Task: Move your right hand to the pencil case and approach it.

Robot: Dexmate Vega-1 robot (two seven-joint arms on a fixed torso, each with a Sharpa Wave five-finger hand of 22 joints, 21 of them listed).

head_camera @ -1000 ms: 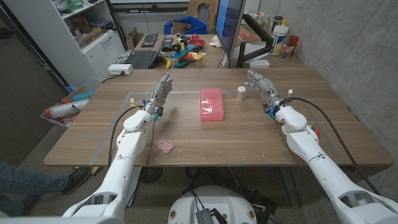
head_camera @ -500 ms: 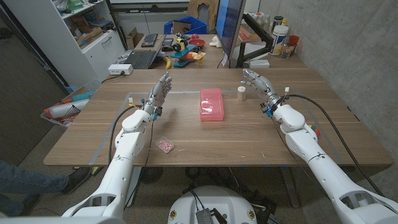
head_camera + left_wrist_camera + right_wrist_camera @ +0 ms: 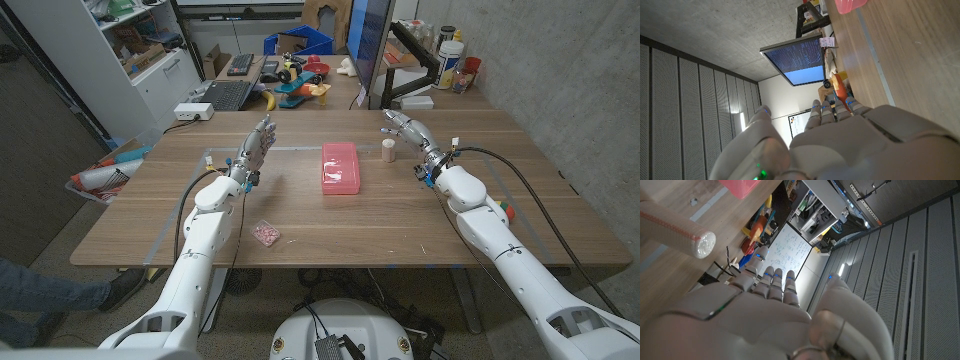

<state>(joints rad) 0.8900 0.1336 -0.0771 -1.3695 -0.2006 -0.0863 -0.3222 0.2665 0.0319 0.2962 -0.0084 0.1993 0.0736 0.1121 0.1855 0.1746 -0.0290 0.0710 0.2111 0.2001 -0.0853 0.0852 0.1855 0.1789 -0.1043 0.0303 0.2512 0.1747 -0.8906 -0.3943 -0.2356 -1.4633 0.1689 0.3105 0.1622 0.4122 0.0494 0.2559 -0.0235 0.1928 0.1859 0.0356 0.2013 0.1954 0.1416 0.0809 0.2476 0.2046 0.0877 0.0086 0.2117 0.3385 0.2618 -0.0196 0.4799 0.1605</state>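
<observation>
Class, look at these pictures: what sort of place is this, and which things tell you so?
Probably a lab or workshop: a concrete wall, a shelf of boxes, a keyboard and a monitor on a cluttered bench behind the table.

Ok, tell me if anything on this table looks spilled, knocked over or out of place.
Nothing looks spilled or knocked over. The pink pencil case lies flat mid-table, the small rolled bandage stands upright beside the right hand, and a small pink packet lies alone near the front edge, by the left arm.

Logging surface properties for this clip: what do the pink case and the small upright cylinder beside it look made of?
The pink rectangular pencil case looks like glossy, slightly translucent plastic. The small beige cylinder looks like rolled bandage fabric in clear wrap, seen from the right wrist; unsure.
</observation>
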